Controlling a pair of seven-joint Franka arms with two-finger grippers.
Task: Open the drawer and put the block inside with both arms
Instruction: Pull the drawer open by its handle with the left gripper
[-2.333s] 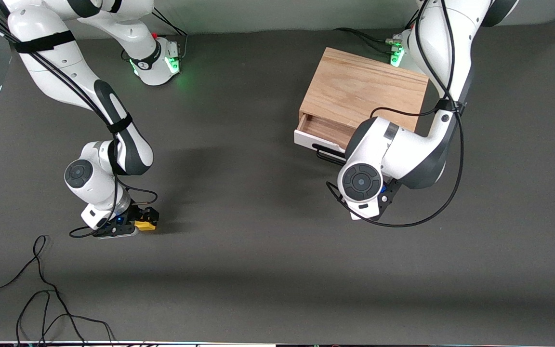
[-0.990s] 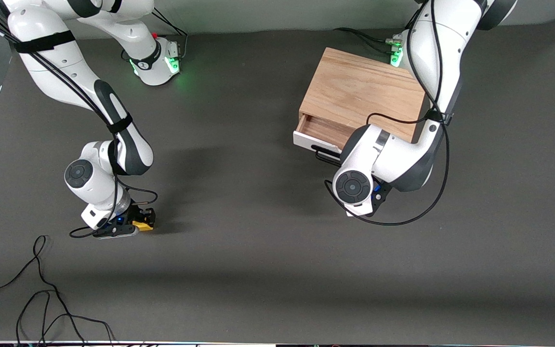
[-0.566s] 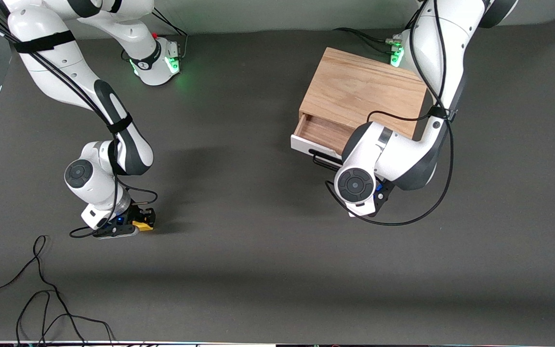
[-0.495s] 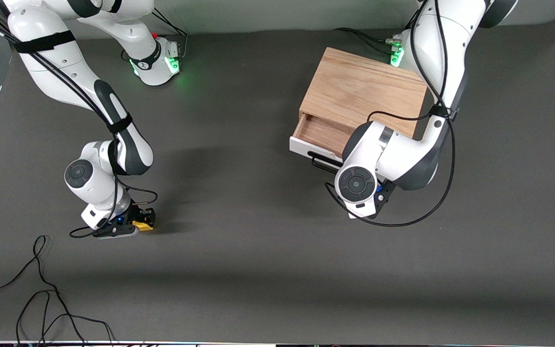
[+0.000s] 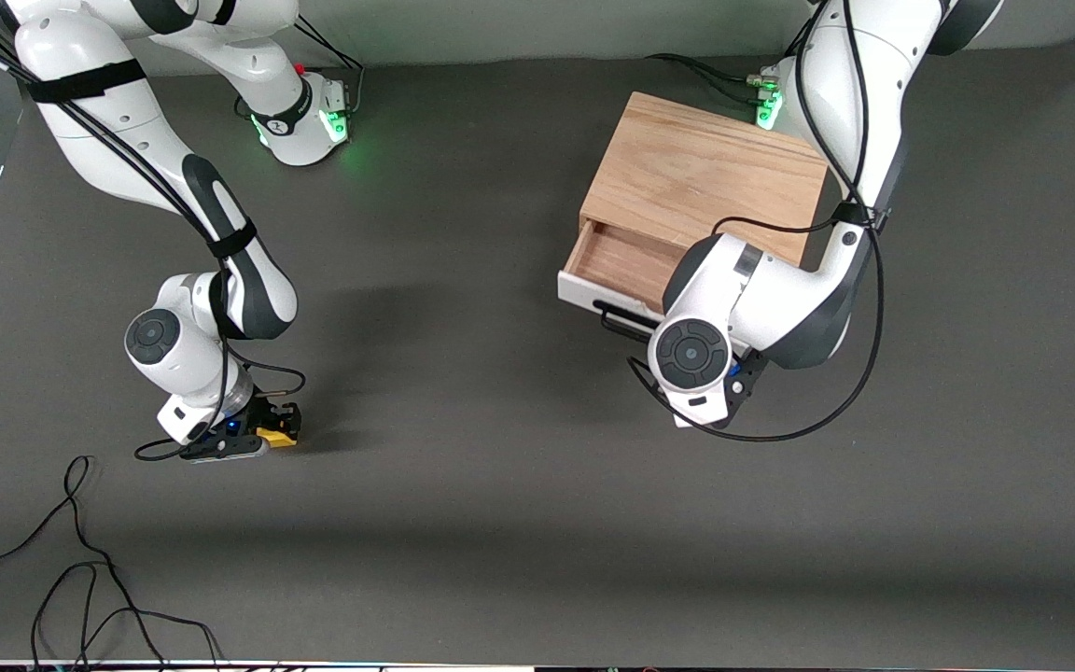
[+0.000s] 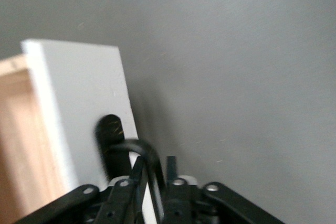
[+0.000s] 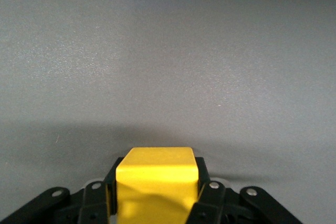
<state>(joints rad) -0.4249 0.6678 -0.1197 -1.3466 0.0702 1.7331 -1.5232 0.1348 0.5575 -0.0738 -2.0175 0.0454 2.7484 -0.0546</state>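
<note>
Partly open drawer (image 5: 614, 264), gripper opening around handle (image 6: 137, 153).

Drawer (image 5: 614, 268) part open; block (image 5: 277, 435) clamped.

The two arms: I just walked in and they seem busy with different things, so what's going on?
The left gripper is opening around the handle of the drawer, which stands partly open from the wooden cabinet. The right gripper is shut on the yellow block, low over the table toward the right arm's end. The block is not yet in the drawer.
</note>
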